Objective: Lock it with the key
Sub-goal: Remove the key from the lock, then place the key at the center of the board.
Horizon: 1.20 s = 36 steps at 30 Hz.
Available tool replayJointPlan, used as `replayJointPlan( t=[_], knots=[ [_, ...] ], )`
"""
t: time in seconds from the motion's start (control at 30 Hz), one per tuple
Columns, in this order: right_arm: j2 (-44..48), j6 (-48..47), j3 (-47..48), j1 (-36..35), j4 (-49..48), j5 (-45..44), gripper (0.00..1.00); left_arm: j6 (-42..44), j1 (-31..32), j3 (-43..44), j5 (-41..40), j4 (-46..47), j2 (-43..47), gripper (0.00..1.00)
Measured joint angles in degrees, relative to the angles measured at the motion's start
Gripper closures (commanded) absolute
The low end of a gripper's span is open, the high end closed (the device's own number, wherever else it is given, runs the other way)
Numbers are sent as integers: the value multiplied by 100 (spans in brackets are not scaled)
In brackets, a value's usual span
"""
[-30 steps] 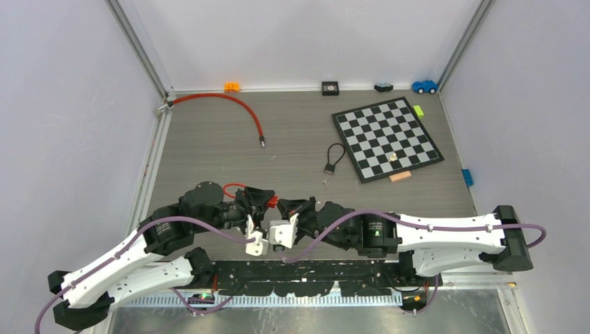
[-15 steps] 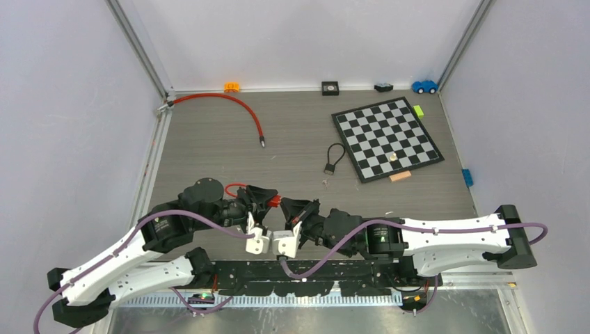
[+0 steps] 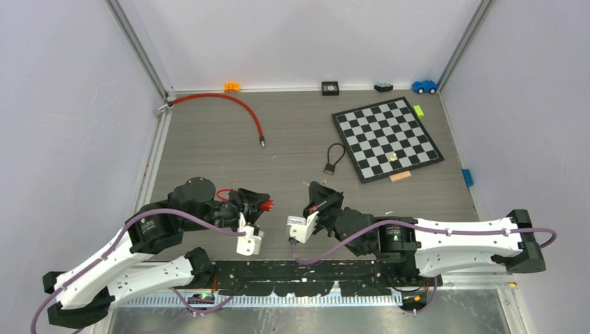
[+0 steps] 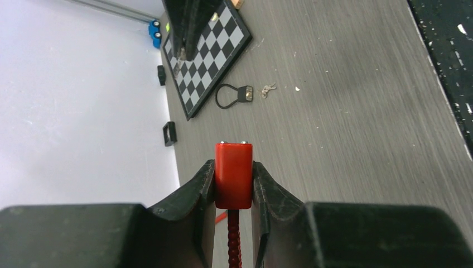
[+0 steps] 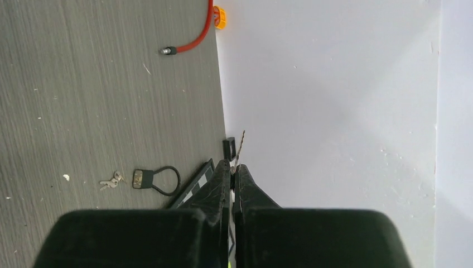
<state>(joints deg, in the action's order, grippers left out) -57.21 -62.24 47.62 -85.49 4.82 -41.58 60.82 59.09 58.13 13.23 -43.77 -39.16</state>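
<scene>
My left gripper (image 3: 261,204) is shut on the red lock body (image 4: 233,174), which stands end-up between the jaws with its ribbed red cable (image 4: 234,240) running down behind; the lock also shows in the top view (image 3: 266,204). My right gripper (image 3: 319,201) is shut on a thin metal key (image 5: 240,144) whose blade sticks out past the fingertips. In the top view the two grippers face each other over the near part of the table, a hand's width apart. The key is not touching the lock.
A black padlock with a cable loop (image 3: 332,160) and small loose keys (image 3: 325,183) lie mid-table. A chessboard (image 3: 386,138) lies at the right, a long red cable (image 3: 240,106) at the back left. Small toys line the back wall, among them a blue car (image 3: 424,86).
The grippers were nearly touching at the front edge. Now they have drawn apart: the right one moved right and away from the base with the key, the left one shifted slightly left.
</scene>
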Motion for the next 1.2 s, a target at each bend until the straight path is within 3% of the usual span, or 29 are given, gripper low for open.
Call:
replayJointPlan(
  t=[0.2, 0.3, 0.47, 0.63, 0.87, 1.0, 1.03, 1.1, 1.13, 1.2],
  knots=[
    [363, 337, -4, -2, 127, 22, 99, -70, 0, 35, 72, -170, -11, 100],
    [756, 1099, -4, 125, 240, 505, 99, -118, 0, 33, 68, -170, -9, 100],
    [1082, 3040, 83, 940, 549, 1508, 99, -728, 0, 20, -122, 37, -98, 100],
    [638, 5152, 149, 1705, 761, 1810, 99, -2133, 4, -136, -868, 844, -297, 100],
    [-656, 7803, 190, 3195, 872, 2343, 97, -4496, -173, -269, -2039, 1676, -1095, 100],
    [-1478, 8920, 188, 4028, 369, 2894, 85, -5615, -584, -396, -2175, 1864, -1556, 100],
    [-1707, 9108, 190, 4155, 157, 2983, 75, -5836, -728, -457, -2192, 1917, -1624, 100],
    [-2214, 9377, 238, 4273, -184, 3161, 35, -6227, -973, -612, -2227, 2037, -1687, 99],
    [-2529, 9431, 332, 4308, -258, 3292, 24, -6415, -1123, -719, -2223, 2120, -1690, 99],
    [-2992, 9558, 531, 4347, -299, 3436, 16, -6695, -1320, -861, -2197, 2188, -1690, 98]
  ],
)
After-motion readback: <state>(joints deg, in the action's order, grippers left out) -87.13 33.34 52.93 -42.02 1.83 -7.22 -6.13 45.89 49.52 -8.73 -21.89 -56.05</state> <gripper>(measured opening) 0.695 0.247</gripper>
